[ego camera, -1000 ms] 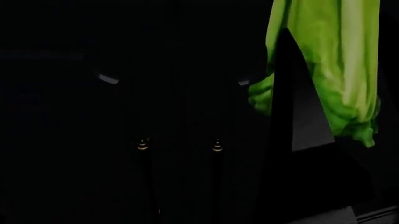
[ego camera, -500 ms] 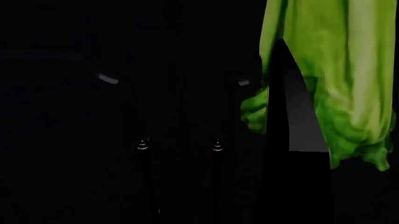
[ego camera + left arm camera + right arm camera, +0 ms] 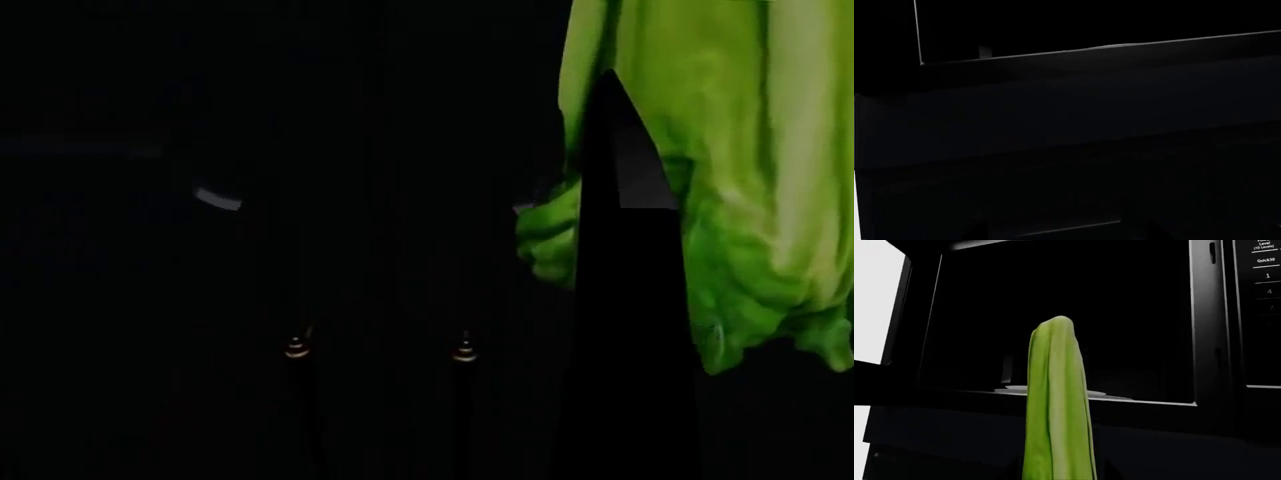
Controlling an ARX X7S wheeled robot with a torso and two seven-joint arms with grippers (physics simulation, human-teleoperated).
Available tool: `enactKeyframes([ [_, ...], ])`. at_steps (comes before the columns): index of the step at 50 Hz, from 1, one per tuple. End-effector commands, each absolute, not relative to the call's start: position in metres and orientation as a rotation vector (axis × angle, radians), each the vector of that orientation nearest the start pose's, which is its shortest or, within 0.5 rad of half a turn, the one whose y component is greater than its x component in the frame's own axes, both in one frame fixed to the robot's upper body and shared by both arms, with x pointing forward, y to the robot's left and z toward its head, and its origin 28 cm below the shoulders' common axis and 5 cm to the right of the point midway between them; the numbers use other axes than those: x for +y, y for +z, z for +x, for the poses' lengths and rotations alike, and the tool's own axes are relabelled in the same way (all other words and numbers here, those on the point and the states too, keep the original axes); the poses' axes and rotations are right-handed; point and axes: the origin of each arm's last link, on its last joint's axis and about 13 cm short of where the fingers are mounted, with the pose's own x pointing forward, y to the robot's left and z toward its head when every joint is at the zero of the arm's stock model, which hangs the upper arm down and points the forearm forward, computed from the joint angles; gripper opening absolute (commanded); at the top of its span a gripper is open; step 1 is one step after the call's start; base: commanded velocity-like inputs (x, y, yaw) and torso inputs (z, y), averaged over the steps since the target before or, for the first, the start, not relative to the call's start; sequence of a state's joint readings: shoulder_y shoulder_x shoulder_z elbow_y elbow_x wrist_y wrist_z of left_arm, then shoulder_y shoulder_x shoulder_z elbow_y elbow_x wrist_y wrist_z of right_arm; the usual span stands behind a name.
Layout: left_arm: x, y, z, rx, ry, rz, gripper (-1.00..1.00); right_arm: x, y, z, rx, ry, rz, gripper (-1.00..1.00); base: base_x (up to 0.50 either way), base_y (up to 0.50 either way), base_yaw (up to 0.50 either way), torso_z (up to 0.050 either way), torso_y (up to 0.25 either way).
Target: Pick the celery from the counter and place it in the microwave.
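Celery held up by right gripper, w/ open microwave just beyond it; glass tray inside. Left gripper: can't tell.

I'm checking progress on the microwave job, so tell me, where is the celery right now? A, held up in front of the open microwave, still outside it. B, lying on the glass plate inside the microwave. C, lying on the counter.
A: in the right wrist view the celery stands upright before the microwave opening, with the glass plate inside bare behind it.
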State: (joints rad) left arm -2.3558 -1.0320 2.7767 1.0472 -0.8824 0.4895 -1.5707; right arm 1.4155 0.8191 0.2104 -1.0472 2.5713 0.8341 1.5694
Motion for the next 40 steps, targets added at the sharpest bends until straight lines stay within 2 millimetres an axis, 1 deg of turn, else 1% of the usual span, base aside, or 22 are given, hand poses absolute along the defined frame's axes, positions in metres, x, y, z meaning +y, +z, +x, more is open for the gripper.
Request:
enactKeyframes([
  [1, 0.223, 0.255, 0.12, -0.383, -0.08, 0.107, 1.0, -0.127, 0.331, 0.065, -0.572, 0.319, 0.008, -1.0, 0.23, 0.0, 0.0, 0.0, 0.0],
  [10, 0.222, 0.257, 0.121, -0.393, -0.07, 0.104, 1.0, -0.125, 0.332, 0.066, -0.576, 0.327, 0.011, -1.0, 0.22, 0.0, 0.0, 0.0, 0.001],
  [32, 0.226, 0.252, 0.12, -0.382, -0.047, 0.112, 1.0, -0.125, 0.33, 0.068, -0.567, 0.325, -0.002, -1.0, 0.22, 0.0, 0.0, 0.0, 0.001],
  [38, 0.226, 0.252, 0.119, -0.378, -0.049, 0.113, 1.0, -0.123, 0.337, 0.068, -0.558, 0.34, -0.013, -1.0, 0.17, 0.0, 0.0, 0.002, 0.0],
  [40, 0.227, 0.251, 0.119, -0.377, -0.049, 0.111, 1.0, -0.123, 0.343, 0.067, -0.563, 0.338, -0.022, -1.0, 0.0, 0.0, 0.0, 0.0, 0.005],
])
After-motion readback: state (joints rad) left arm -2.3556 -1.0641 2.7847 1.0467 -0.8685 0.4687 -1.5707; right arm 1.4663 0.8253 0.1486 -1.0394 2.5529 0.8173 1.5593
